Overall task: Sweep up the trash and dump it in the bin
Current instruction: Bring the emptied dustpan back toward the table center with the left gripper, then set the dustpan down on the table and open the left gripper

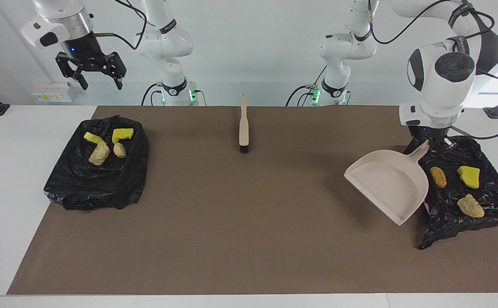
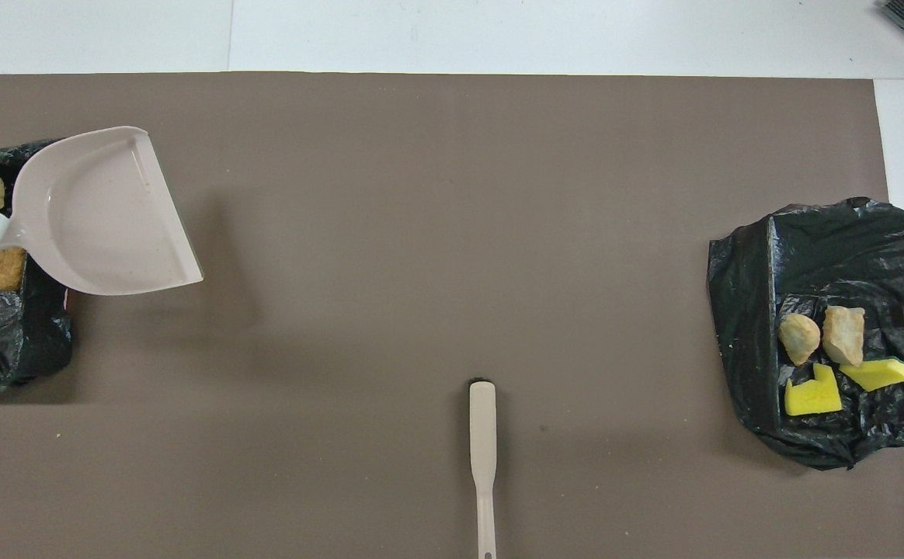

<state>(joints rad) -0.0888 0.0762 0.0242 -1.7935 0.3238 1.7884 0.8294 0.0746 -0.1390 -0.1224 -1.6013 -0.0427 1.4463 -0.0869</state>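
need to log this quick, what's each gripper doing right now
Left gripper: shut on the dustpan handle, beside the bin.
Right gripper: open, empty, raised over the table's right-arm end.

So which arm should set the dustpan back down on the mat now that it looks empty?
Left, probably. The left gripper already grips the dustpan by its handle, up beside the bin at its end. The right gripper hangs open above the other bin, well away from the pan.
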